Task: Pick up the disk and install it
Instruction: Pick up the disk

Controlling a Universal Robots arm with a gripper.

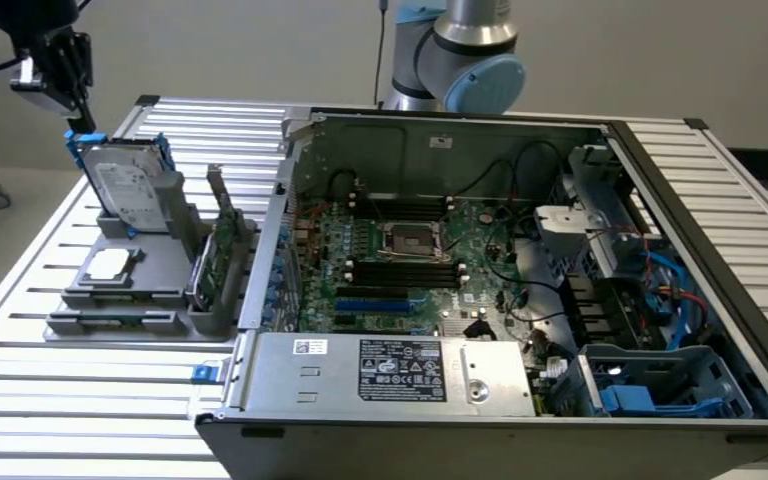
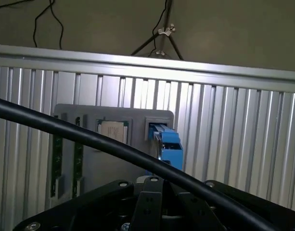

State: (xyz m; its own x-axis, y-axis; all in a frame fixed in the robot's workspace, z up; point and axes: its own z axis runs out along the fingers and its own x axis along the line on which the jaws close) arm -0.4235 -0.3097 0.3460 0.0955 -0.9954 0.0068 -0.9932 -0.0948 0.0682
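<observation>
Silver-grey arm (image 1: 471, 15) with pale blue joint cap (image 1: 487, 85), black gripper (image 2: 156, 183) dotted with silver screws (image 2: 122, 184), thick black cable (image 2: 89, 137)

The arm (image 1: 454, 40) stands at the upper middle of the exterior view, a grey tube with a pale blue joint cap (image 1: 488, 84) facing the camera. Its far end shows at the exterior view's upper left, where the dark wrist (image 1: 40, 25) points downward and carries the hand (image 1: 80, 122). The hand hangs roughly vertical, tips lowest, and it is closed. In the wrist view its black fingers (image 2: 146, 202) lie close together, reaching forward from the dark body of the hand, and a black cable (image 2: 89, 137) slants across in front of them.
</observation>
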